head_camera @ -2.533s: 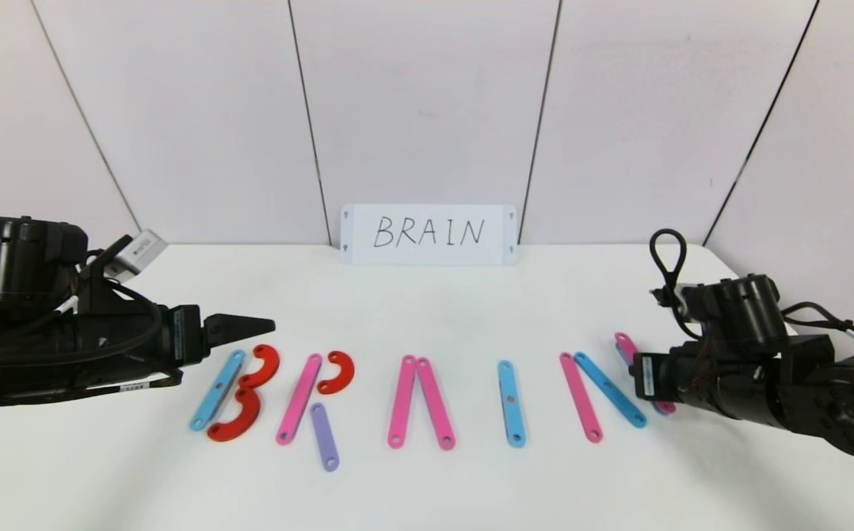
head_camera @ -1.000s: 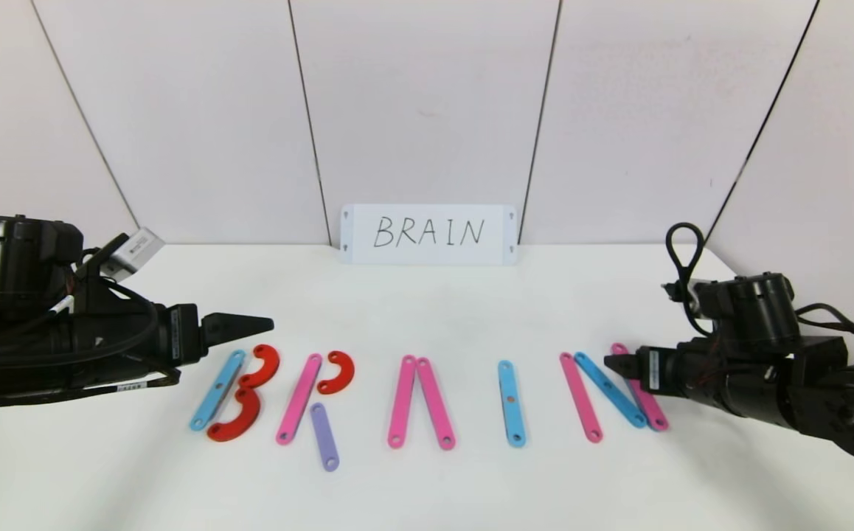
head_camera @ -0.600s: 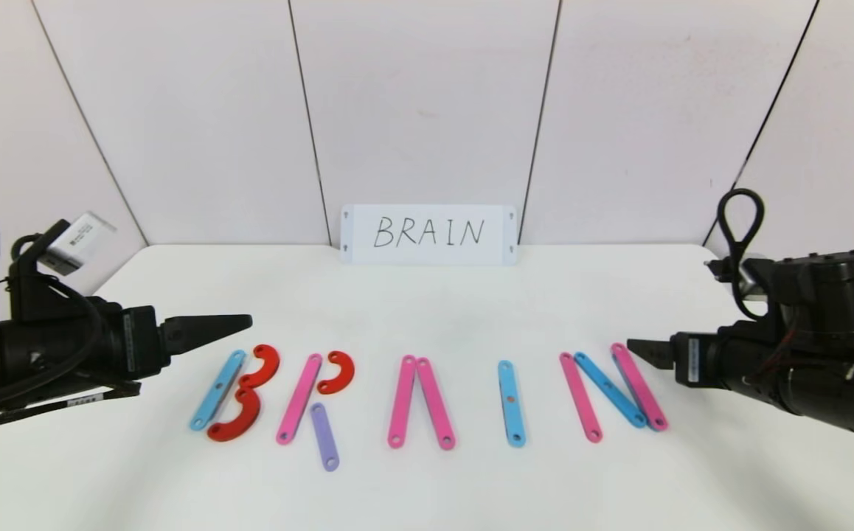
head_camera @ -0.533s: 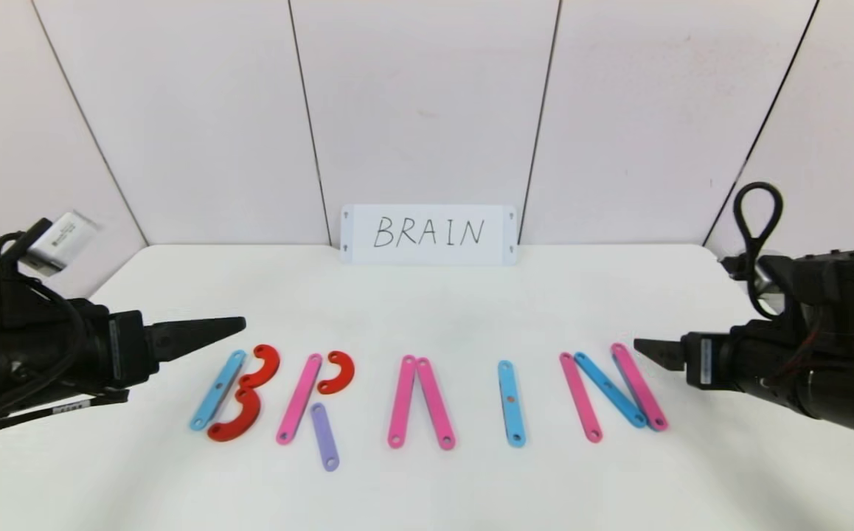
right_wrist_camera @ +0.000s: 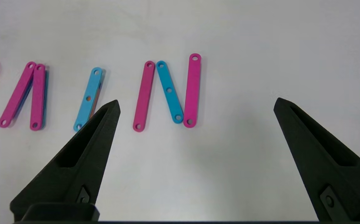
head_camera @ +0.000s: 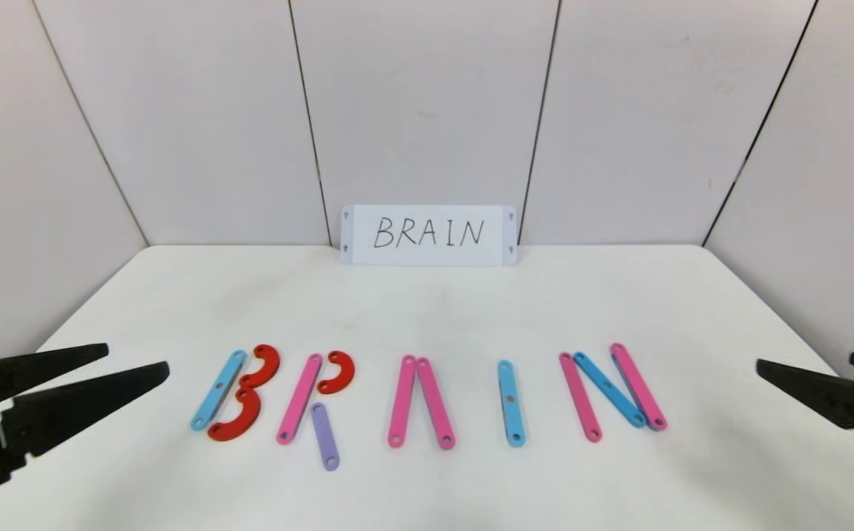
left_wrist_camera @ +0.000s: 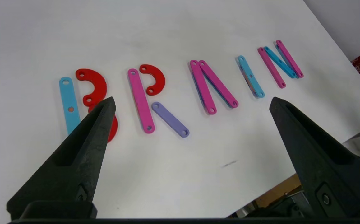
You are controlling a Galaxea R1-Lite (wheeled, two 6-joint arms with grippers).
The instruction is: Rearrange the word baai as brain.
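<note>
The flat-piece letters lie in a row across the table. B is a blue bar point(head_camera: 217, 390) with two red curves point(head_camera: 261, 366). R is a pink bar point(head_camera: 299, 398), a red curve point(head_camera: 338, 371) and the short purple bar point(head_camera: 324, 436). A is two pink bars point(head_camera: 402, 400). I is a blue bar point(head_camera: 511, 403). N is pink, blue point(head_camera: 610, 389) and pink point(head_camera: 638, 386) bars. My left gripper point(head_camera: 137, 358) is open and empty at the near left, clear of the B. My right gripper point(head_camera: 804, 361) is open and empty at the near right, clear of the N.
A white card point(head_camera: 428, 234) with handwritten BRAIN leans against the back wall. The table's near edge shows in the left wrist view point(left_wrist_camera: 260, 199). White wall panels close in the back and both sides.
Both arms have drawn back and up toward the near table corners, and both grippers have gone from shut to open. The right gripper has left the N's right pink bar lying in place.
</note>
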